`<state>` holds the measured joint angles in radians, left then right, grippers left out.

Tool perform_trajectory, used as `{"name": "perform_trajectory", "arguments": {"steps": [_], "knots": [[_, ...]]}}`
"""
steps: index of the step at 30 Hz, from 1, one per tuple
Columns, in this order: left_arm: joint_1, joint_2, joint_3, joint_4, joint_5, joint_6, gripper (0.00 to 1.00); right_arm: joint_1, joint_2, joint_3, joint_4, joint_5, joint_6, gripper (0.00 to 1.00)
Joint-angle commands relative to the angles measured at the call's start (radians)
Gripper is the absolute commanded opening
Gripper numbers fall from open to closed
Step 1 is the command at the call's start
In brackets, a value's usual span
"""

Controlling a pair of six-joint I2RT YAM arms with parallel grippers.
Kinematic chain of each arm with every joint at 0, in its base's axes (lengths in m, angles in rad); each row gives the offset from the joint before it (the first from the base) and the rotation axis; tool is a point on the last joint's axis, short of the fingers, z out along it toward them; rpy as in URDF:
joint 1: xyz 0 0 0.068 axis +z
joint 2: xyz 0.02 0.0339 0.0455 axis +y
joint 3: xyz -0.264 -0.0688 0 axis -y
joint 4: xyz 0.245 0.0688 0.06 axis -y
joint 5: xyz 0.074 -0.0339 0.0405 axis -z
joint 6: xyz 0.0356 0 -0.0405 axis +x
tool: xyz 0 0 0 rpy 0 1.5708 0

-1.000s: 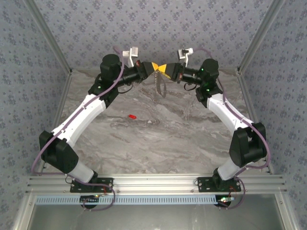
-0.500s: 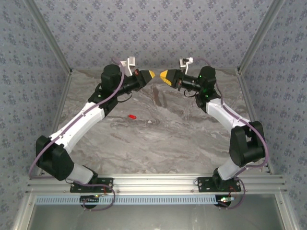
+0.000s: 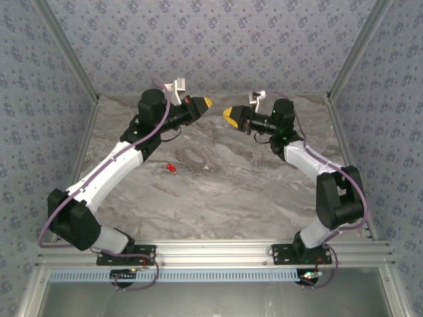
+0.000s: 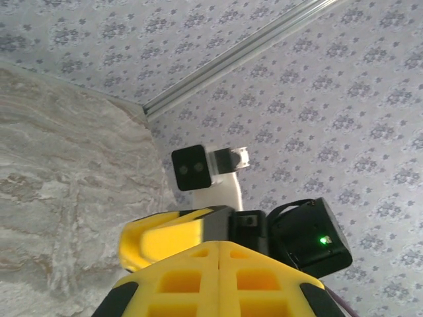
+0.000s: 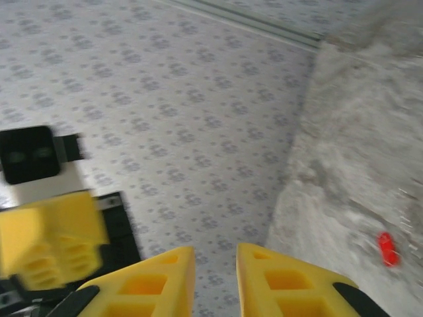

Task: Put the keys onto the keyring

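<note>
Hovering face to face but apart at upper centre, the left gripper [image 3: 206, 102] has its jaws pressed together and empty, the right gripper [image 3: 228, 113] has them slightly parted, and below them the keyring [image 3: 193, 157] lies on the marble table [image 3: 264, 191], the key [image 3: 170, 169] near its lower left.

worktop [image 3: 264, 191]: marble-pattern, smooth, matt | keyring [image 3: 193, 157]: thin, grey, probably metal | left gripper [image 3: 208, 102]: yellow plastic, matt | arm shells [image 3: 119, 155]: white, smooth | base rail [image 3: 218, 249]: ribbed bare metal

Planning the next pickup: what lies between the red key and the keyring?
Bare marble table separates the key from the keyring, as the top view shows.
</note>
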<state>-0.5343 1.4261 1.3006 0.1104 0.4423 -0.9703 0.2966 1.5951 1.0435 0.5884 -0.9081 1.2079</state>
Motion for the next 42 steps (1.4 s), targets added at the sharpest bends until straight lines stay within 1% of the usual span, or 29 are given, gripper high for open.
{"name": "perform_trajectory", "arguments": {"steps": [1, 3, 7, 8, 10, 13, 16, 19, 21, 25, 29, 32, 37, 42], "knots": [[0.020, -0.056, 0.001, -0.077, -0.038, 0.064, 0.04, -0.001, -0.012, -0.026, -0.204, 0.039, -0.176, 0.29], [0.031, -0.068, -0.007, -0.113, -0.056, 0.077, 0.14, 0.006, -0.014, -0.031, -0.292, 0.058, -0.242, 0.32], [0.054, -0.089, -0.036, -0.219, -0.128, 0.094, 0.59, 0.028, -0.030, -0.031, -0.524, 0.162, -0.412, 0.38], [0.059, -0.089, -0.040, -0.250, -0.147, 0.102, 0.68, 0.032, -0.033, -0.035, -0.550, 0.170, -0.430, 0.40], [0.070, -0.087, -0.056, -0.317, -0.192, 0.110, 0.80, 0.038, -0.040, -0.045, -0.610, 0.194, -0.469, 0.43], [0.097, -0.076, -0.105, -0.369, -0.254, 0.106, 0.90, 0.041, -0.058, -0.063, -0.687, 0.217, -0.522, 0.48], [0.137, -0.042, -0.156, -0.374, -0.280, 0.094, 0.97, 0.042, -0.071, -0.068, -0.737, 0.262, -0.555, 0.51], [0.174, 0.030, -0.167, -0.394, -0.294, 0.106, 0.98, 0.043, -0.078, -0.061, -0.818, 0.301, -0.615, 0.52], [0.201, 0.095, -0.144, -0.417, -0.286, 0.125, 0.98, 0.044, -0.080, -0.060, -0.844, 0.326, -0.629, 0.52], [0.237, 0.263, -0.032, -0.475, -0.262, 0.171, 0.98, 0.041, -0.076, -0.058, -0.853, 0.356, -0.625, 0.52], [0.241, 0.416, 0.115, -0.559, -0.250, 0.228, 0.98, 0.042, -0.072, -0.049, -0.865, 0.405, -0.610, 0.52], [0.243, 0.495, 0.182, -0.590, -0.238, 0.238, 0.98, 0.041, -0.074, -0.016, -0.929, 0.444, -0.591, 0.52], [0.243, 0.575, 0.227, -0.601, -0.265, 0.219, 0.98, 0.035, -0.101, 0.028, -1.002, 0.485, -0.599, 0.52], [0.240, 0.592, 0.199, -0.574, -0.270, 0.183, 0.98, 0.023, -0.101, 0.039, -0.988, 0.504, -0.592, 0.52]]}}
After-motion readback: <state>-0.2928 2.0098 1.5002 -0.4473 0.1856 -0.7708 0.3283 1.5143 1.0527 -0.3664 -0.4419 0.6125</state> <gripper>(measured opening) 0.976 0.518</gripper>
